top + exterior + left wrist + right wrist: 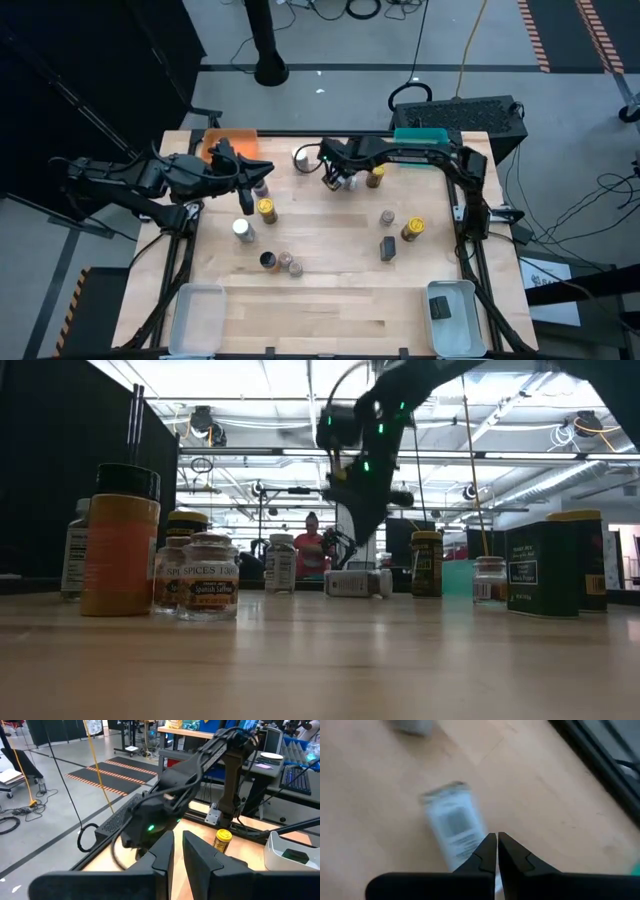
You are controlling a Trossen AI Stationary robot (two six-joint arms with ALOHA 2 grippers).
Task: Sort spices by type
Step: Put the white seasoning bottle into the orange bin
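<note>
My right gripper (pixel 496 836) hung low over the table (pixel 330 300), along the far edge and some way off the orange tray (pixel 232 143). Its fingers were clenched tight with nothing between them. Just beyond the tips lay a white-labelled jar (pixel 452 827) on its side, on the wood. I could not tell whether the tips touched it.

My left gripper (pixel 247 205) hovered just on the near side of the orange tray, raised off the table. Its fingers (pixel 165 855) were drawn almost together, with only a slit between them, and they held nothing.

The other spices stood upright on the table. Closest to the orange tray, beside my left gripper, were a small jar (pixel 262 187) and a yellow jar (pixel 267 209). A white-topped jar (pixel 242 230) stood a little farther from the tray. Farther still, toward the table's middle, a dark jar (pixel 268 260) and two brownish jars (pixel 290 264) were bunched together. A white lid (pixel 303 160) showed between the orange tray and my right gripper. A gold jar (pixel 375 177) stood just past that gripper. Well apart from the orange tray stood a grey-lidded jar (pixel 387 216), a second yellow jar (pixel 412 229) and a dark tin (pixel 388 248).
</note>
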